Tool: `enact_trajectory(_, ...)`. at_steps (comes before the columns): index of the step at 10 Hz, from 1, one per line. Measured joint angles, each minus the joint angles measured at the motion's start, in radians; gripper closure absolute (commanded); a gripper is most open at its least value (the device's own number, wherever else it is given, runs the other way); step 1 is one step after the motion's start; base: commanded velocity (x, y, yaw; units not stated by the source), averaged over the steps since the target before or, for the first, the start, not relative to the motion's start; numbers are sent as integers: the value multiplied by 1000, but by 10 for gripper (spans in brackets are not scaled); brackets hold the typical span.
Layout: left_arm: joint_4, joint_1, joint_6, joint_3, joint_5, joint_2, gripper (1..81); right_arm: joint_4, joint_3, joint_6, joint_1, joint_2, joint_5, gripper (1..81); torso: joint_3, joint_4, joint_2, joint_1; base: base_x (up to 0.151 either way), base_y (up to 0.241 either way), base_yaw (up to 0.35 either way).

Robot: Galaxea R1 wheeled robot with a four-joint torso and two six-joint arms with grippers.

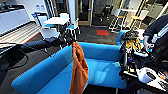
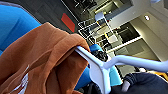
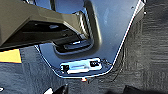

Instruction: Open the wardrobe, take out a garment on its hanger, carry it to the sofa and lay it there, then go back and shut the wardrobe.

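Carry step near done: left gripper (image 1: 68, 40), fingers pinching the hanger (image 2: 100, 67), holds the garment (image 1: 79, 67) hanging over the sofa (image 1: 105, 53) at approx 12 o'clock; next move likely needs lowering it flat onto the seat; right fingers can't tell.

Garment (image 1: 79, 67) was bright orange, with a small white mark (image 2: 23, 82) on it; hanger (image 2: 100, 71) white; sofa (image 1: 100, 53) bright blue, smooth, no pattern; floor (image 1: 37, 56) dark grey carpet with a red rectangle (image 1: 102, 32) far behind the sofa; table (image 1: 56, 20) and chairs far left white; left arm (image 1: 37, 45) dark navy-black; person's sleeve (image 1: 156, 26) at right dark
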Motion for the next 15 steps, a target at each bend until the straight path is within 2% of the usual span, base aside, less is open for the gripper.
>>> enact_trajectory(1,0,31,0,-15,1,0,811,0,0,0,0,0,0,10,0,27,0,0,0,0,0)
enact_trajectory(2,1,66,0,-30,8,-1,811,0,-1,0,0,0,0,10,0,44,0,0,0,0,0)
enact_trajectory(3,1,94,0,-36,11,-2,811,0,-3,0,1,0,0,10,0,47,0,0,0,0,0)
enact_trajectory(5,26,148,3,-35,7,24,811,0,-6,0,0,3,0,10,0,47,0,0,0,0,0)
enact_trajectory(9,110,348,4,-81,14,98,811,0,-6,0,0,6,0,10,0,47,0,0,0,0,0)
enact_trajectory(13,131,369,1,-197,-10,117,811,0,-7,0,0,6,0,10,0,47,0,0,0,0,0)
enact_trajectory(15,131,377,-1,-238,-16,66,811,0,-13,0,0,5,0,10,0,47,0,0,0,0,0)
